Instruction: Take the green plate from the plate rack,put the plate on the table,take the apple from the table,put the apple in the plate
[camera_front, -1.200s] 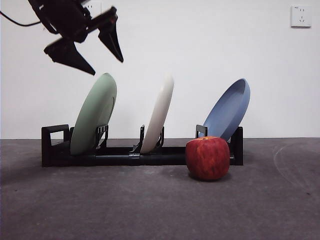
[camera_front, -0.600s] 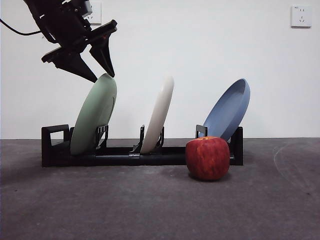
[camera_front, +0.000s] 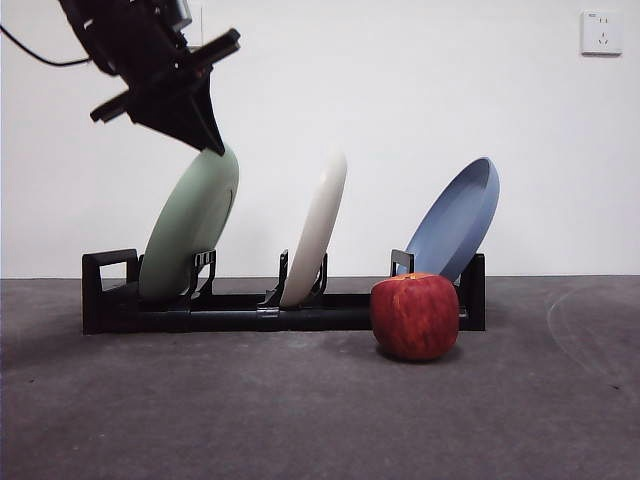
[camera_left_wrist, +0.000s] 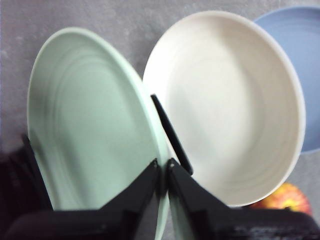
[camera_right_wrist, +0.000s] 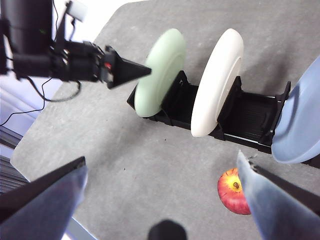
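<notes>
A long black plate rack (camera_front: 280, 310) was seen standing on a dark grey table (camera_front: 300, 420), in front of a white wall (camera_front: 400, 100). Three plates were held in it on edge, each leaning the same way: the green plate (camera_front: 190, 225) at the handle end, a cream-white plate (camera_front: 317, 228) in the middle, and a blue plate (camera_front: 458, 220) at the far end. A red apple (camera_front: 415, 316) was placed on the table just in front of the rack, below the blue plate.

The left gripper (camera_left_wrist: 163, 167) was brought down onto the top of the green plate. Its two black jaws were drawn narrow, with the plate's rim pinched between them. The plate's lower edge was seated in the rack.

The right gripper (camera_right_wrist: 160, 175) was held high above the table, well apart from the rack, with its jaws spread wide and nothing between them.
</notes>
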